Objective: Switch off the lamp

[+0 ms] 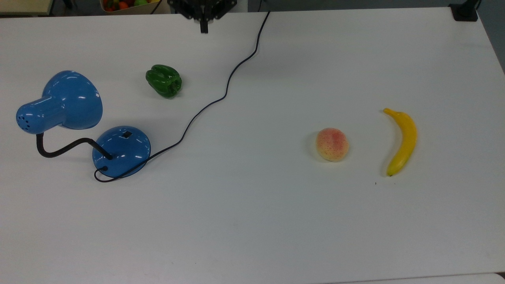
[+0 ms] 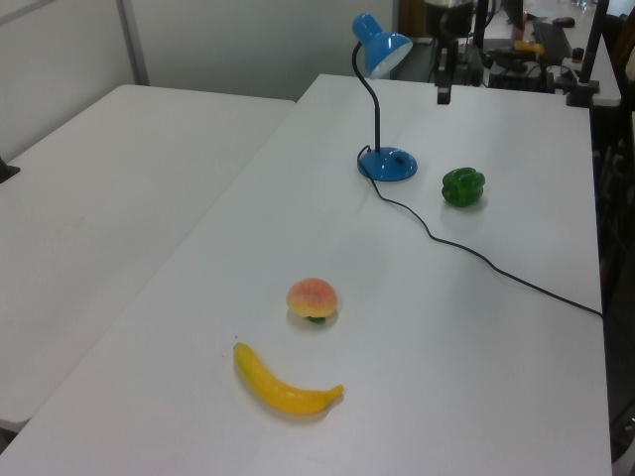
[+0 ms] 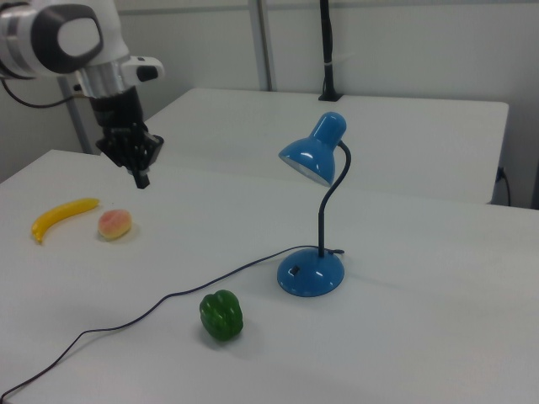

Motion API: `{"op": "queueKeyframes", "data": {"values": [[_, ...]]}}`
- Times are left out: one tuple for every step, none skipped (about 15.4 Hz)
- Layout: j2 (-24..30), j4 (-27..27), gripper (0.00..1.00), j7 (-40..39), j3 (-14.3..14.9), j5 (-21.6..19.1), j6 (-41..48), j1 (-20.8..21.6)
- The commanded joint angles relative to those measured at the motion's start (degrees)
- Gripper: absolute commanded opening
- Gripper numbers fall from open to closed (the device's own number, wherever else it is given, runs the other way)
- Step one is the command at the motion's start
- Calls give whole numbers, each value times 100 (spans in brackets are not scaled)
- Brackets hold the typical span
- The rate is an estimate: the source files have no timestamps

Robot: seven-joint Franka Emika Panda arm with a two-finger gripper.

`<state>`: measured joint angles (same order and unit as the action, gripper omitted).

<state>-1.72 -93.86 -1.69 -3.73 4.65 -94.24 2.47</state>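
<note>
My pincer [image 1: 203, 27] is cut off by the upper edge of the top view, only its dark tip showing; in the right view [image 3: 141, 178] it hangs in the air with its fingers pressed together, pinching nothing. The lamp [image 1: 120, 152] stands on the white bench [image 1: 276, 221], well away from the pincer. It has a glossy blue bell shade [image 3: 308, 160], a black gooseneck [image 3: 328, 206] and a domed blue base [image 3: 310, 273]. I see a small black switch [image 1: 126, 134] on the base, but its position is too small to read. Its black cord [image 1: 205, 108] trails off past the green pepper [image 1: 164, 81] lying near the base. The peach [image 1: 332, 144] and banana [image 1: 401, 142] lie far from the lamp.
</note>
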Motion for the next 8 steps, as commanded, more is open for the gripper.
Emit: {"op": "queueKeyframes", "data": {"values": [[286,-45,14,-182,189,-7,379,131],[321,-45,40,-174,189,-34,441,88],[347,-45,61,-182,189,-34,519,70],[356,-45,90,-147,189,-34,564,61],[374,-45,100,-121,189,-34,582,61],[400,-45,100,-138,197,-25,573,52],[409,-45,100,-156,206,-25,573,52],[435,-36,100,-156,215,-25,573,52]]}}
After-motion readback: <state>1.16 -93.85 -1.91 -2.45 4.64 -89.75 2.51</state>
